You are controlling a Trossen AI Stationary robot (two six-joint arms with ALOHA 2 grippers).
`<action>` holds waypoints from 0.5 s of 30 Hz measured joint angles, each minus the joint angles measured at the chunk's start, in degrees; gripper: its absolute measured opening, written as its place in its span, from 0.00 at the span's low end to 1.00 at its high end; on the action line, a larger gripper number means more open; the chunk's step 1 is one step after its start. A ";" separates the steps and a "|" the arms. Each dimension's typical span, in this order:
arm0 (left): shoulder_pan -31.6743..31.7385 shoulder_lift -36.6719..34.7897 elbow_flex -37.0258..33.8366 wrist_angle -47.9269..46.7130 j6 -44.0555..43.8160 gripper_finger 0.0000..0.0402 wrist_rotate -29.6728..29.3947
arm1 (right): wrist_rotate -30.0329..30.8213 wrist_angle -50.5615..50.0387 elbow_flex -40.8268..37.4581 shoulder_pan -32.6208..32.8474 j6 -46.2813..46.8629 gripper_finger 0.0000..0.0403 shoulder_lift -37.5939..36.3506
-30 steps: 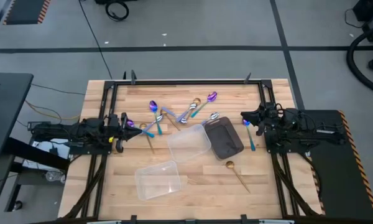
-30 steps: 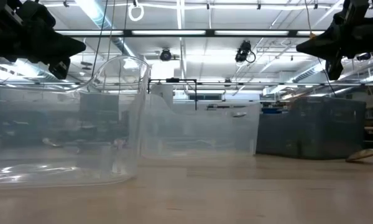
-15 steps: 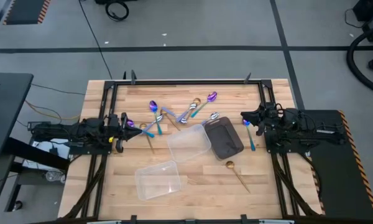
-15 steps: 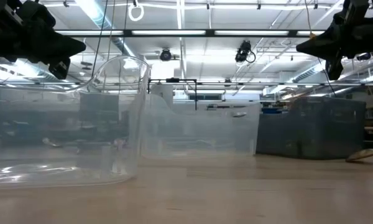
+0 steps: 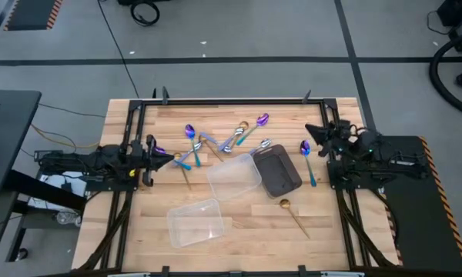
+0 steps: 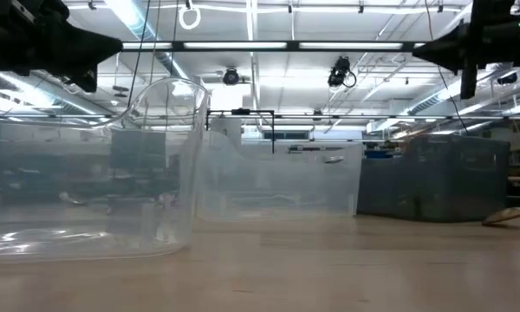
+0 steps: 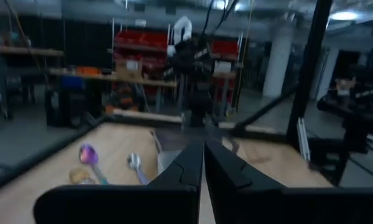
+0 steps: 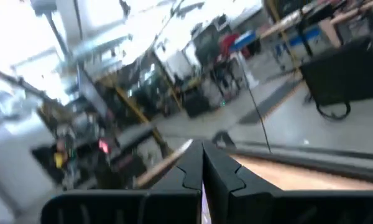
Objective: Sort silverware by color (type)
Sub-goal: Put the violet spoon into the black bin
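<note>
The silverware lies flat and scattered on the wooden table (image 5: pixel 138 215). A cluster of purple, silver and teal spoons (image 5: pixel 215 141) is at the far centre. A blue spoon with a teal handle (image 5: pixel 308 158) lies at the right, and a gold spoon (image 5: pixel 292 214) lies nearer. A purple spoon (image 5: pixel 162 152) lies just in front of my left gripper (image 5: pixel 151 151), which is shut, empty and held above the table's left side (image 7: pixel 203 163). My right gripper (image 5: pixel 311 131) is also shut and empty, above the right side (image 8: pixel 202 163), next to the blue spoon's bowl.
Two clear plastic containers (image 5: pixel 235 178) (image 5: pixel 194 223) and a dark rectangular tray (image 5: pixel 279 171) stand around the table's middle. In the low view the containers (image 6: pixel 95 173) fill the foreground. A black frame (image 5: pixel 231 100) runs along the table's far edge.
Both grippers have tipped upward from a downward slant to about level, staying shut. The right gripper has also swung toward the table's far edge, which uncovers the bowl of the blue spoon. No silverware has moved.
</note>
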 joint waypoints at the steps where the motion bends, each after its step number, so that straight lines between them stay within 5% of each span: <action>1: 0.01 0.00 0.00 1.56 0.60 0.06 -0.13 | 0.09 1.62 0.00 0.00 -0.01 0.02 0.01; 5: 0.01 0.00 -0.02 8.77 5.06 0.06 -2.09 | 0.06 6.45 0.00 0.00 -0.22 0.02 0.01; 10: 0.01 -0.06 -0.02 19.32 20.59 0.06 -5.71 | -3.58 8.72 0.01 0.00 -0.29 0.02 -0.01; 15: 0.01 0.45 -0.04 15.42 20.12 0.06 -6.26 | -7.16 3.11 0.02 0.00 -0.06 0.02 1.93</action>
